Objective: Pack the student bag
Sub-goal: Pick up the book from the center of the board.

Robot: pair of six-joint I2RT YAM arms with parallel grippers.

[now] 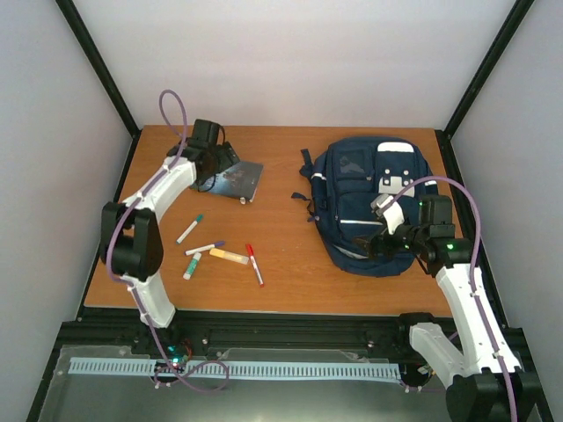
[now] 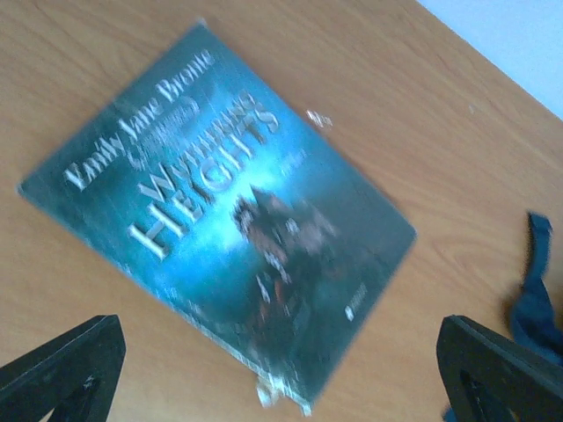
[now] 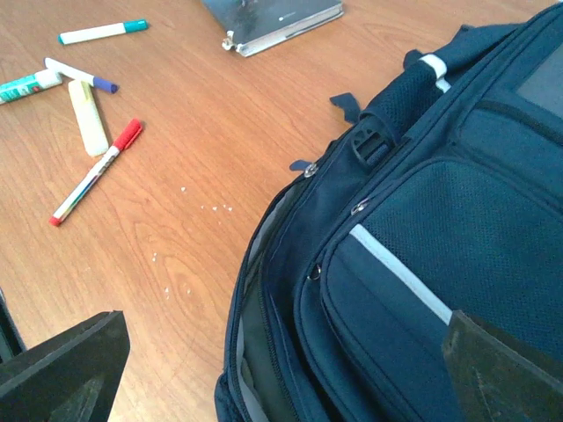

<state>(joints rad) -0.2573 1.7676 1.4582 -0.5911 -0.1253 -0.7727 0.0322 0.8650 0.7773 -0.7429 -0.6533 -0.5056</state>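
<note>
The navy student bag (image 1: 369, 202) lies flat on the right of the table, front pockets up. In the right wrist view its main zip gapes at the near edge and shows grey lining (image 3: 251, 352). My right gripper (image 1: 387, 230) hovers over that near edge, open and empty, fingers (image 3: 62, 369) wide apart. A dark teal book, "Wuthering Heights" (image 2: 229, 220), lies flat at the back left (image 1: 242, 180). My left gripper (image 1: 218, 167) is open and empty just above it, fingers (image 2: 62, 369) either side of the book's near corner.
Loose pens lie mid-left on the table: a teal-capped marker (image 1: 189, 229), a purple-capped marker (image 1: 205, 248), a yellow highlighter (image 1: 229, 257), a red marker (image 1: 254, 264) and a green-white stick (image 1: 192, 266). A bag strap (image 2: 537, 299) lies right of the book.
</note>
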